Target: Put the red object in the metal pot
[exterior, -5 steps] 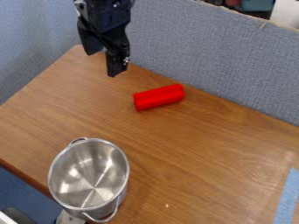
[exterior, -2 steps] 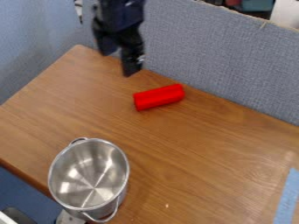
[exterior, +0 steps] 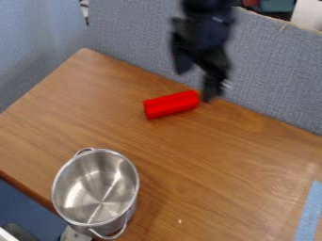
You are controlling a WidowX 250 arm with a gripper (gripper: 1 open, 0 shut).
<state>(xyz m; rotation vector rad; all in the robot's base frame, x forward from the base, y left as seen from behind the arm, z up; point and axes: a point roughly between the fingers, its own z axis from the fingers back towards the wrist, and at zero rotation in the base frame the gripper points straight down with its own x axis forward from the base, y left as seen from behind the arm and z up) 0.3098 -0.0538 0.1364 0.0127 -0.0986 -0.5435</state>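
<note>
Where the wooden table [exterior: 239,179] nears its front edge, the pot [exterior: 96,193] is found: round, shiny steel, with a rolled rim and a polished interior. Nothing is seen inside it; only reflections show on its inner wall and base. A small handle is visible at its lower side, just above the frame's bottom edge.

Item, red block [exterior: 171,104]: small, elongated, rounded at the edges, plain and matte, bright red. It is laid flat on the table, its long axis tilted slightly, the right end higher in the picture than the left. It is clearly shorter than the pot is wide. It is placed toward the back of the table, near the grey fabric partition [exterior: 270,71], and well apart from the pot.

Item, gripper [exterior: 212,80]: dark, blurred, pointed downward, hung above the table just beside the block's right end and slightly behind it. Its jaws are held spread wide, and nothing is gripped between them. No contact with the block can be made out; the blur prevents a finer reading of the fingers.

Item, partition: grey, upright, run along the table's far edge.
</note>
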